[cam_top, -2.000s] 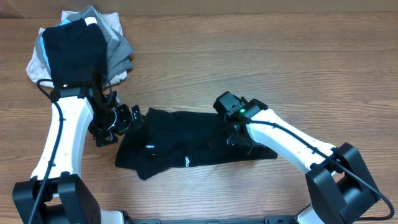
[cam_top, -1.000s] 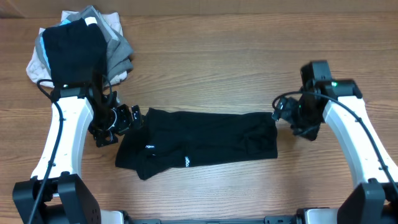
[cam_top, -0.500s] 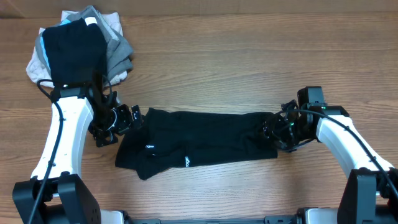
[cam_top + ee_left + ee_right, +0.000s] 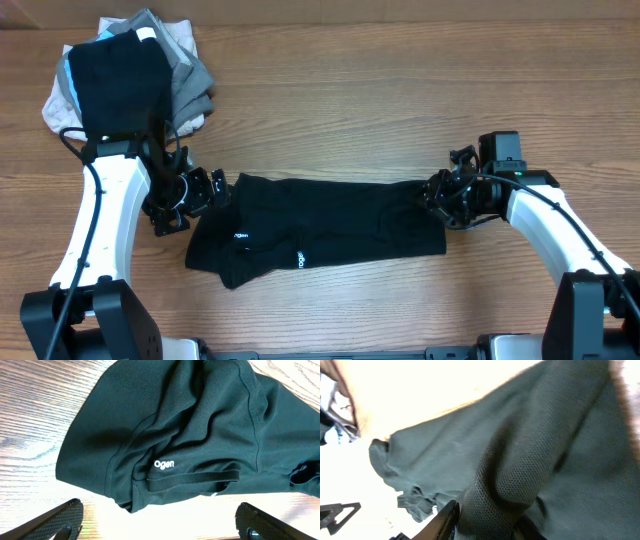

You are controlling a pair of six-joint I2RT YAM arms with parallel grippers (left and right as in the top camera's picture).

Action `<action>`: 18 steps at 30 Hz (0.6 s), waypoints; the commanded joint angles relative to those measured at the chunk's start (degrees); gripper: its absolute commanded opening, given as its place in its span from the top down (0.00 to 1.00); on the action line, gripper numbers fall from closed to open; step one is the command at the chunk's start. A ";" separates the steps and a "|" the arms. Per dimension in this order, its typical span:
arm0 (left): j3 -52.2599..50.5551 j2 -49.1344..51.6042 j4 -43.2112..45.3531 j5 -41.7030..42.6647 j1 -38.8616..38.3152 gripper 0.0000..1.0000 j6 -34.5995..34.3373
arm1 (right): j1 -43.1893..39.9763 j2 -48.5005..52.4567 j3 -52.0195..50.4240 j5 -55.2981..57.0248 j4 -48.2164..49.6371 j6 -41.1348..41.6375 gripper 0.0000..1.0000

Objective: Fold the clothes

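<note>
The black shirt [image 4: 320,232] lies folded in a long band across the table's middle, with small white lettering near its front left. In the left wrist view the shirt [image 4: 190,435] shows white "Ogen" letters. My left gripper [image 4: 190,200] is open and empty just off the shirt's left edge; its two fingers [image 4: 160,525] stand wide apart over bare wood. My right gripper [image 4: 440,195] is at the shirt's right upper corner. In the right wrist view its fingers [image 4: 485,527] are closing on a thick fold of the shirt [image 4: 520,475].
A pile of black, grey, beige and light-blue garments [image 4: 130,75] sits at the back left corner, behind the left arm. The wooden table [image 4: 400,90] stretches bare behind the shirt and to the right.
My right arm swung out to the right, off the shirt, then came back to its right edge and began closing on the corner. The left arm has not moved.
</note>
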 commanded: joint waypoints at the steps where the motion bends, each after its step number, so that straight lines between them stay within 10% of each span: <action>1: -0.20 -0.63 0.07 0.44 -0.44 0.00 1.29 | 3.19 0.17 -0.31 -1.84 2.25 3.10 0.70; 6: -0.20 -0.63 0.02 0.52 -0.44 0.00 1.29 | 10.62 0.17 -0.31 1.64 8.57 9.22 0.64; 11: -0.20 -0.63 -0.04 0.63 -0.44 0.00 1.29 | 15.67 0.17 -0.22 7.85 10.75 10.78 0.07; 18: -0.20 -0.63 -0.17 0.59 -0.44 0.00 1.31 | 12.00 -0.83 6.10 9.79 1.07 6.62 0.00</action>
